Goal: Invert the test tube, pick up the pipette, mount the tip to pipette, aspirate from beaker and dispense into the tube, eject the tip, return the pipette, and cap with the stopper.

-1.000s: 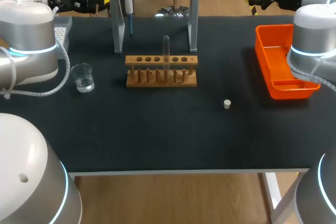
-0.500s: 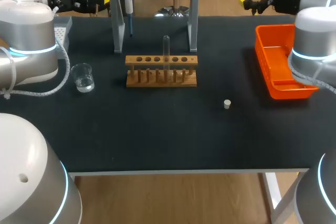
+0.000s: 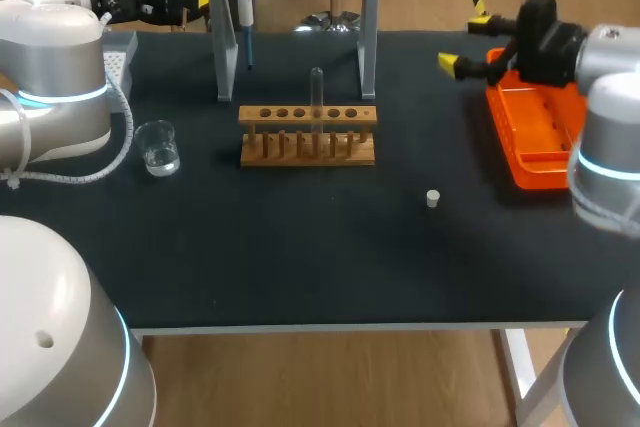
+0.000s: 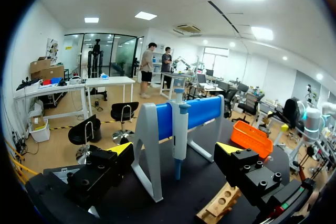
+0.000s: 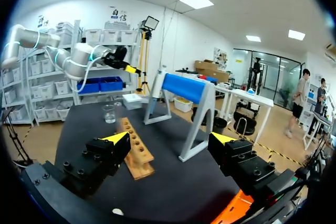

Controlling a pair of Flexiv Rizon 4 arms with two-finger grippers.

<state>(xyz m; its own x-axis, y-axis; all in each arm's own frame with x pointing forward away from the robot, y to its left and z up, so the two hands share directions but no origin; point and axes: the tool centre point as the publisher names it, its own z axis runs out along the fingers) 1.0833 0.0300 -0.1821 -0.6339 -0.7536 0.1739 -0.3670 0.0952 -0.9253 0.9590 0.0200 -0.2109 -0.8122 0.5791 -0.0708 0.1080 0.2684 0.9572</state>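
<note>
The right gripper (image 3: 465,43), fingers (image 3: 450,64) apart and empty, hovers at two o'clock by the orange tray (image 3: 500,97); the test tube (image 3: 317,87) stands in the wooden rack (image 3: 307,134) at twelve o'clock, so I judge it best gripped gently on the glass above the rack.

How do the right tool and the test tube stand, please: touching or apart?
Apart. The head view shows bare table between the right tool and the test tube standing in the rack.

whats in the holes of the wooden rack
One clear test tube stands in a hole of the wooden rack, right of the middle. The other holes look empty; the tube's inside is too small to tell.
</note>
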